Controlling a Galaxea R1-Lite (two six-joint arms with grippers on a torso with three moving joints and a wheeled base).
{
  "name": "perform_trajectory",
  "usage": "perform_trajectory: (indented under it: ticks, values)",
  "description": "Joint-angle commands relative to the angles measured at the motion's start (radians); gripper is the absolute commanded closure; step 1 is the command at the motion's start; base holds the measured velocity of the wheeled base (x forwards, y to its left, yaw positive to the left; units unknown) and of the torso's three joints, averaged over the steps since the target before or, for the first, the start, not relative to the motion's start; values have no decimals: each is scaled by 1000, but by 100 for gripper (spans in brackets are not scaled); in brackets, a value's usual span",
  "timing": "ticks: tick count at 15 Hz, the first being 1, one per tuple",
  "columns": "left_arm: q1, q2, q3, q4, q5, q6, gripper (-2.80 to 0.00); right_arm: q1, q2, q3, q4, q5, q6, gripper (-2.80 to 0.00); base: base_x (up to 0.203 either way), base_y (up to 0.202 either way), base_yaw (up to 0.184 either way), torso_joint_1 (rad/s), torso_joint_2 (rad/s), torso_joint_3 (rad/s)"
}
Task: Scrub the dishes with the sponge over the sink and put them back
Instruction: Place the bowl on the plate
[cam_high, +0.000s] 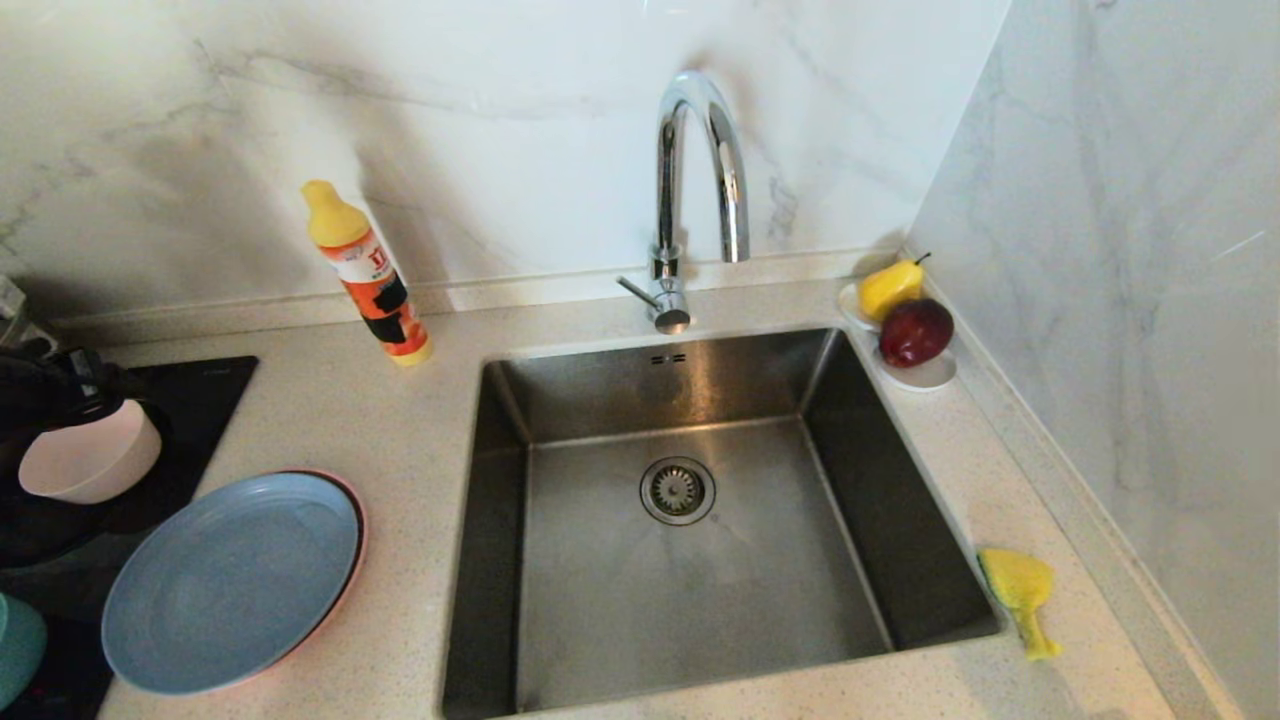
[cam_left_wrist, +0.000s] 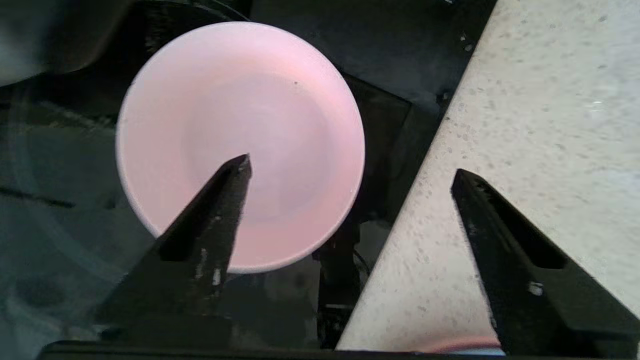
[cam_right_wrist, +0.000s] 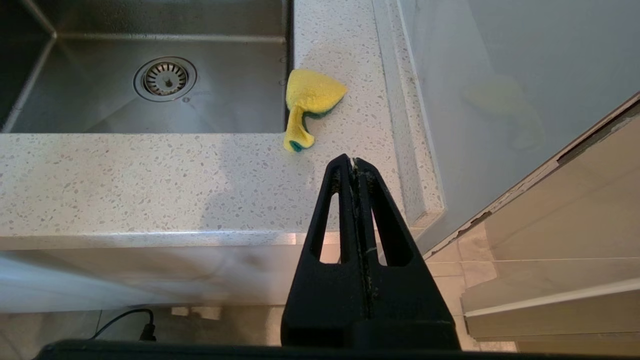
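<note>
Black tapered left hand (cam_left_wrist: 350, 172) gapes above the smooth round pale pink bowl (cam_left_wrist: 240, 145).

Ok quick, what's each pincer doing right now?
Left pincer: open above the pink bowl, holding nothing.
Right pincer: closed, empty, short of the sponge.

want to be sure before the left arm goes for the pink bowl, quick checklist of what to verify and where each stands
1. left gripper open: ok
2. one finger over the pale pink bowl, other outside its rim: ok
3. bowl held: not ok, not yet gripped
4. sink free of dishes: ok
5. sponge within reach on the counter right of the sink: ok
6. right gripper shut, holding nothing, near the counter edge: ok
</note>
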Motion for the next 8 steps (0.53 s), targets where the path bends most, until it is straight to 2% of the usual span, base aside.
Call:
perform_trajectory:
  ticks: [1,3,6,8]
  values:
    - [0,66,-25,-7,-7,8,-280,0,-2,0,0,1,-1,0,0,0,0,0,0,0]
    - [-1,111,-51,-26,-10,14,-280,0,-2,0,0,1,-1,0,0,0,0,0,0,0]
    - [-1,139,-65,-29,-95,30,-280,0,-1,0,0,1,-1,0,0,0,0,0,0,0]
    - [0,185,-98,-43,-103,37,-280,0,0,0,0,1,-1,0,0,0,0,0,0,0]
